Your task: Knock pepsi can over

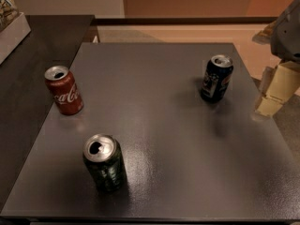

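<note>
The pepsi can (216,78) is dark navy with a silver top and a white, red and blue logo. It stands upright on the grey table (154,102), at the far right. My gripper (275,90), cream-coloured under a grey arm, hangs at the right edge of the view, just past the table's right edge. It is to the right of the pepsi can, a short gap away and not touching it.
A red Coca-Cola can (63,90) stands upright at the table's left edge. A dark green can (104,162) stands upright near the front left. A darker counter (42,46) adjoins the table on the left, with a white box (10,25) on it.
</note>
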Controlling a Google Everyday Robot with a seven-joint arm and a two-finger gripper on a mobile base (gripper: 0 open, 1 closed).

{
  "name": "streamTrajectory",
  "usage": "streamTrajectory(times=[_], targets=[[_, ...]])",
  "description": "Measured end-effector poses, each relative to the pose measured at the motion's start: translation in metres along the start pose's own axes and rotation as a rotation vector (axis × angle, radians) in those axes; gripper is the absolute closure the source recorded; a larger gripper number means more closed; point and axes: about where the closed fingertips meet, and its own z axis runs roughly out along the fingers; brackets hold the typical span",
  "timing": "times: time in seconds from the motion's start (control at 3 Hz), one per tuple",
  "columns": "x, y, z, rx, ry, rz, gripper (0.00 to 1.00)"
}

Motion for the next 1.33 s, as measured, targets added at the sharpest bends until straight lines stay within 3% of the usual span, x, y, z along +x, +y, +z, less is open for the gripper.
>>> streamTrajectory(times=[1.0,1.33], targets=[[-0.032,-0.049,0.050,-0.029,-0.226,0.095,0.00],[-0.032,-0.067,0.070,-0.029,-0.287,0.134,0.00]])
